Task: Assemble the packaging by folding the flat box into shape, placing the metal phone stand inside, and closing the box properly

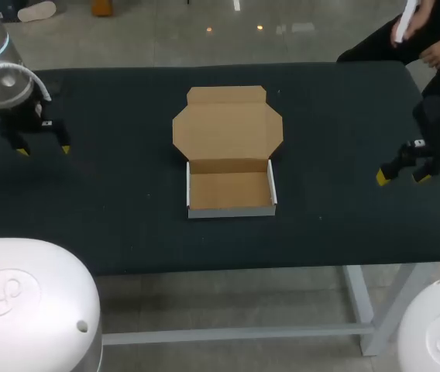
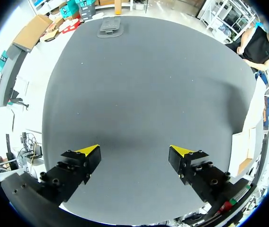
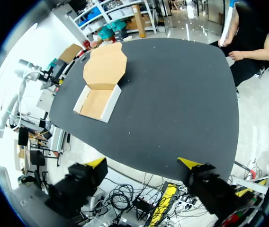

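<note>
The cardboard box (image 1: 231, 190) sits mid-table with its tray walls standing and its brown lid (image 1: 228, 128) lying flat behind it. In the right wrist view the box (image 3: 96, 101) lies far ahead of my right gripper (image 3: 141, 163), which is open and holds nothing. That gripper (image 1: 403, 175) hangs near the table's right edge. My left gripper (image 1: 43, 147) is open and empty over the left end. Its wrist view shows only bare cloth between the fingers of the left gripper (image 2: 134, 151), with the box (image 2: 242, 146) off to one side. A dark grey flat object (image 2: 110, 26), possibly the stand, lies far ahead.
The table (image 1: 127, 201) is covered in dark cloth. Wide bare stretches lie between each gripper and the box. Its front edge runs close below the box.
</note>
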Robot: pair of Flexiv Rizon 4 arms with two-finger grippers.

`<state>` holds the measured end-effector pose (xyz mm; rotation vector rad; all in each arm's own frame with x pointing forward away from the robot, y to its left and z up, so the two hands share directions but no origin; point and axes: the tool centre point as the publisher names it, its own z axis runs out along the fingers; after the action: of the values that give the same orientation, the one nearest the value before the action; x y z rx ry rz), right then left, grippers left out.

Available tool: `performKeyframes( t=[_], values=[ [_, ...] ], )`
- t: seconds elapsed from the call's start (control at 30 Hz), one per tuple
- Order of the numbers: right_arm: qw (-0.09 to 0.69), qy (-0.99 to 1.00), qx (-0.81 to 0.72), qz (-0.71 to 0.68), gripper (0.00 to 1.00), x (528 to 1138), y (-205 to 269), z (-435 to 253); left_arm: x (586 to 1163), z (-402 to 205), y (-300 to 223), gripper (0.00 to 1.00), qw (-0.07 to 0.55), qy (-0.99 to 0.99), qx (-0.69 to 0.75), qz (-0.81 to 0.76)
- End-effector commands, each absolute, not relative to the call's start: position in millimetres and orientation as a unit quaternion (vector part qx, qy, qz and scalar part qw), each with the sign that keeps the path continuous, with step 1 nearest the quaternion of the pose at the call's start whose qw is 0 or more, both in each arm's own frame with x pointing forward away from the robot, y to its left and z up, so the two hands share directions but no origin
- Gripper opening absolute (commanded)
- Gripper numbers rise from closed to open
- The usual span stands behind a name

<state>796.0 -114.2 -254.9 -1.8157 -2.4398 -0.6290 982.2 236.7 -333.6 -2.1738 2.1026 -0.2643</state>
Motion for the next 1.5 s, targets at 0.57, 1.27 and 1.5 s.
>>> performKeyframes(
  t=[0.57, 1.27, 1.5],
  values=[
    [0.020, -0.786, -0.584, -0.202, 1.00, 795.6, -115.0, -253.3, 989.2, -340.4, 243.7, 1.00, 0.072, 0.689, -0.717, -0.077],
    [0.020, -0.786, -0.584, -0.202, 1.00, 795.6, -115.0, -253.3, 1052.5, -351.2, 275.2, 1.00, 0.095, 0.712, -0.694, -0.059],
    [0.020, -0.786, -0.584, -0.202, 1.00, 795.6, -115.0, -253.3, 1077.2, -361.1, 284.7, 1.00, 0.089, 0.715, -0.692, -0.052]
  ],
)
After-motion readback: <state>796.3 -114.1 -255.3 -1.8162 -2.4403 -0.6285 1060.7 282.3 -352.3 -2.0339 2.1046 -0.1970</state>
